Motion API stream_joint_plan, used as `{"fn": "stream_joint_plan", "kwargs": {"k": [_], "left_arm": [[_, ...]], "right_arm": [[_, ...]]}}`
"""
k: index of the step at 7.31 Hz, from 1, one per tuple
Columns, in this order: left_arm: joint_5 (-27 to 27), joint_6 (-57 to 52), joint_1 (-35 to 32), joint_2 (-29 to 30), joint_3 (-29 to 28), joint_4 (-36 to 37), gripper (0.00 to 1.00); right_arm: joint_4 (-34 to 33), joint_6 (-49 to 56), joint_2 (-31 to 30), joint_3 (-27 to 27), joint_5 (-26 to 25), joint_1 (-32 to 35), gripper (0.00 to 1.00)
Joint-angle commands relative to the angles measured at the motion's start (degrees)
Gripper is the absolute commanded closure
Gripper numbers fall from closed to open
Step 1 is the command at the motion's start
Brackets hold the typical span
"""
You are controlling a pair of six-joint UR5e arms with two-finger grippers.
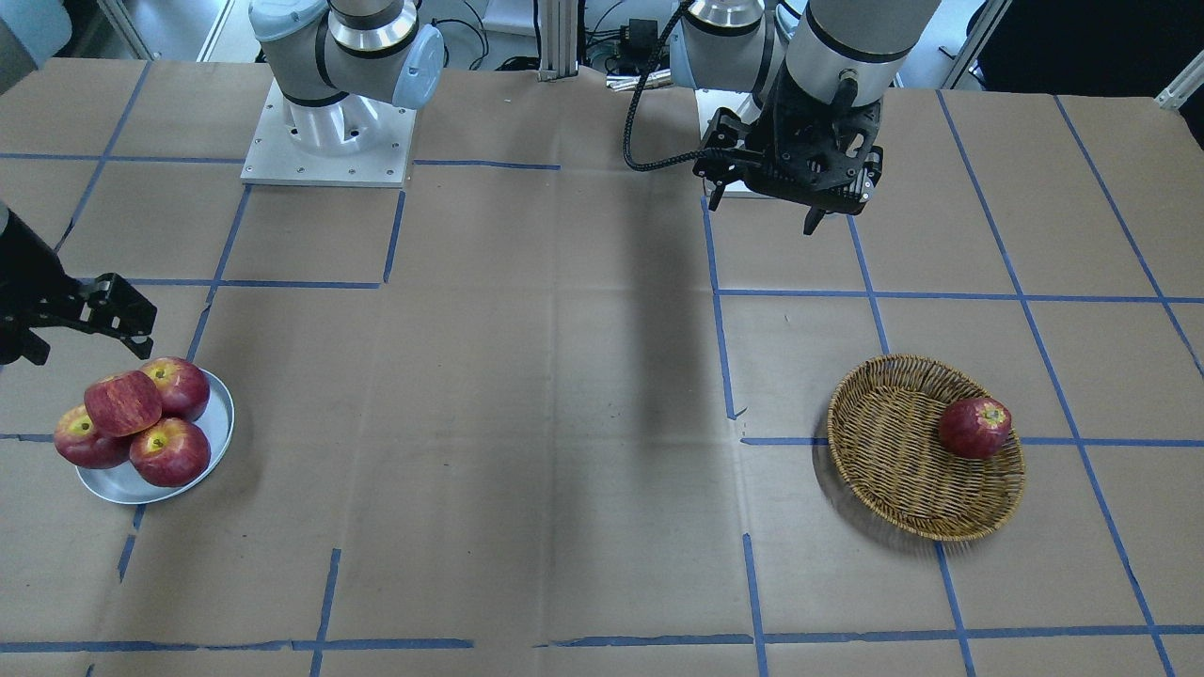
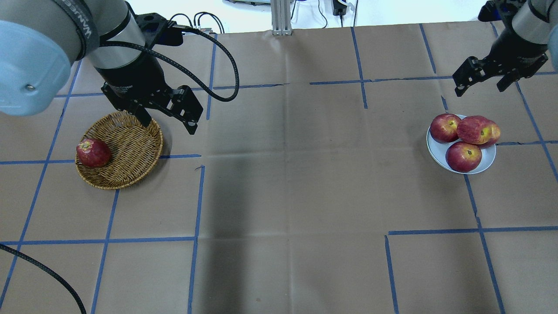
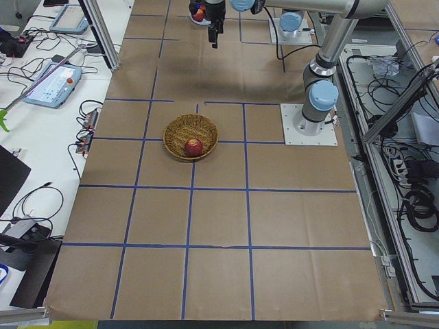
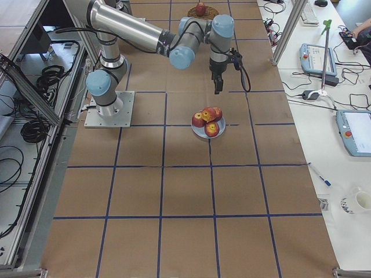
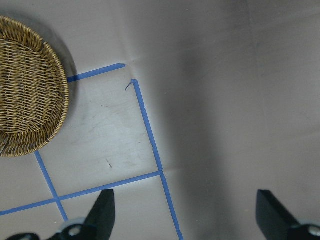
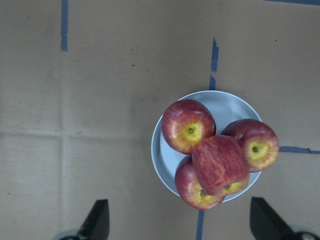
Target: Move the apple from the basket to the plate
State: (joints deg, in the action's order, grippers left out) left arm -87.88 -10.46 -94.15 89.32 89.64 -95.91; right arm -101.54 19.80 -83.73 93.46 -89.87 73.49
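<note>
Right wrist-mounted view: the apple rests on the plate below my right gripper, spread and empty; transfer looks done.

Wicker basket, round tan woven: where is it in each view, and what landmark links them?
Exterior front-facing: round tan woven wicker basket, lower right.
Overhead exterior: basket left.
Exterior left: basket upper centre.
Exterior right: basket at top edge.
Left wrist-mounted: basket top left, cut off.
Right wrist-mounted: not in it.
Landmark: the dark red apple in it, in the four exterior views.
</note>
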Motion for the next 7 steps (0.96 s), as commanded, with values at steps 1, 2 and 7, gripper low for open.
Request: {"fn": "stream_joint_plan", "kwargs": {"k": [1, 2, 7], "left_arm": [[0.0, 0.0, -0.1, -0.1, 0.3, 0.0, 0.01], [0.0, 0.0, 0.0, -0.1, 0.4, -0.1, 0.01], [0.0, 0.0, 0.1, -0.1, 0.4, -0.1, 0.01]], "right_arm": [[8.2, -11.8, -5.7, -0.9, 0.0, 6.9, 0.00], [10.2, -17.3, -7.2, -0.8, 0.0, 10.2, 0.00], [10.6, -23.3, -8.1, -0.6, -0.2, 15.8, 0.00]]}}
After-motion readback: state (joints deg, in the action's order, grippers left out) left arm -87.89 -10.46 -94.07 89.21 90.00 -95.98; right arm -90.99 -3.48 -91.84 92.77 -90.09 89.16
